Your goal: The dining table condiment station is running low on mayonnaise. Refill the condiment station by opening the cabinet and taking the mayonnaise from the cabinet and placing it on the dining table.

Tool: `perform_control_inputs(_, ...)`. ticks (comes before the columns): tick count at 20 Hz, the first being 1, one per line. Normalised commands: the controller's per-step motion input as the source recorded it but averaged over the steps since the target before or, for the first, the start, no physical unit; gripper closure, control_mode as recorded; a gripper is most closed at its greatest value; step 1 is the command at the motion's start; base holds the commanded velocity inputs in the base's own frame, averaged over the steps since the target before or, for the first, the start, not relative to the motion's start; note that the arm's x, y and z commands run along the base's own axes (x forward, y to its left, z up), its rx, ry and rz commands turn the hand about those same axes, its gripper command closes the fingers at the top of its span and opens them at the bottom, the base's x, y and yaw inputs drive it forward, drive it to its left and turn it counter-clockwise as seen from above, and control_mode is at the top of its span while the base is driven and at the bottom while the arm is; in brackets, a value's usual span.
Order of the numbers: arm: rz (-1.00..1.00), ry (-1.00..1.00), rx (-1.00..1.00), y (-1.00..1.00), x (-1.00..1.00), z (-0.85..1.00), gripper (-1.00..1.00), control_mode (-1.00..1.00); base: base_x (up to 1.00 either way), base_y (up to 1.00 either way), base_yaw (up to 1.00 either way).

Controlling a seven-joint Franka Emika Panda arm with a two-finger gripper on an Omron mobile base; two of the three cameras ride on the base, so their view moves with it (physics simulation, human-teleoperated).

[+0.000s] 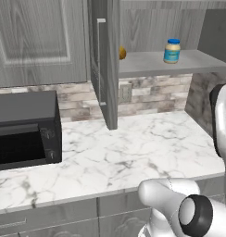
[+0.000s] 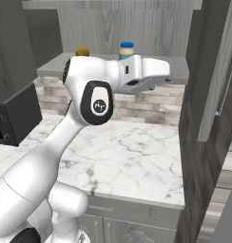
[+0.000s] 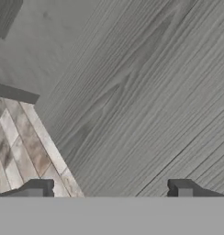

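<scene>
On cabinet (image 1: 175, 65) shelf, mayonnaise (image 1: 172, 51) stands upright (blue lid).

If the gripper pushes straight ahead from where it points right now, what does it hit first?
Most likely grey wood-grain cabinet panel: it spans the space ahead of the open gripper, with brick backsplash off to one side. Which panel, and how far, is unclear.

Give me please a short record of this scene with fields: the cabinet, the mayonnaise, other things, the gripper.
cabinet: doors open, shelf exposed
mayonnaise: upright on the cabinet shelf, untouched
beside it: round orange item to its left, apart
counter: marble, black microwave at left
gripper: open, holding nothing, facing a grey wood-grain panel
step done: cabinet opened; jar not yet picked
</scene>
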Motion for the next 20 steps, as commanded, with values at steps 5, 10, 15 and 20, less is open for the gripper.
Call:
perform_control_inputs(5,0.0,-0.07,0.05,1.0,0.17,-0.04,-1.0,-1.0,0.0,0.0,0.0)
perform_control_inputs(10,0.04,-0.09,0.17,1.0,0.15,0.0,-1.0,-1.0,0.0,0.0,0.0)
perform_control_inputs(15,0.15,-0.1,0.28,0.74,0.16,0.03,-1.0,-1.0,0.0,0.0,0.0)
perform_control_inputs(20,0.2,-0.23,0.2,0.04,0.33,0.03,-1.0,-1.0,0.0,0.0,0.0)
